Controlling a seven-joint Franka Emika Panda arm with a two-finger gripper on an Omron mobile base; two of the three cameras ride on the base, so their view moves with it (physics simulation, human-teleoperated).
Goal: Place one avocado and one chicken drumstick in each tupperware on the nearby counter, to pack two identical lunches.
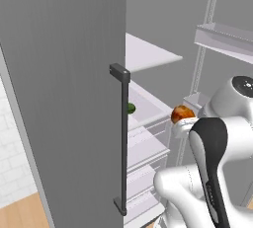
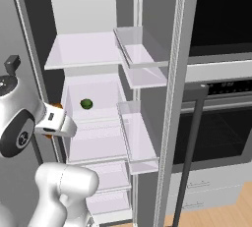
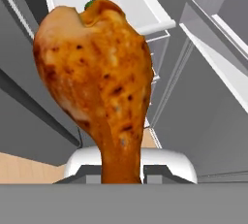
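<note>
My gripper [image 3: 122, 173] is shut on the thin bone end of an orange-brown chicken drumstick [image 3: 97, 77], whose plump end points away from the hand. In the left base view the drumstick [image 1: 181, 113] hangs in front of the open fridge, just off the middle shelf's edge. A dark green avocado [image 2: 86, 104] lies on that middle shelf [image 2: 93, 115], farther in; its edge peeks past the door in the left base view as the avocado [image 1: 131, 107]. The tupperware and the counter are out of view.
The grey fridge door [image 1: 64, 89] with its dark vertical handle [image 1: 123, 143] stands open on the left. Inside are glass shelves, lower drawers [image 2: 106, 172] and door bins [image 2: 142, 59]. A black oven [image 2: 216, 118] stands to the fridge's right.
</note>
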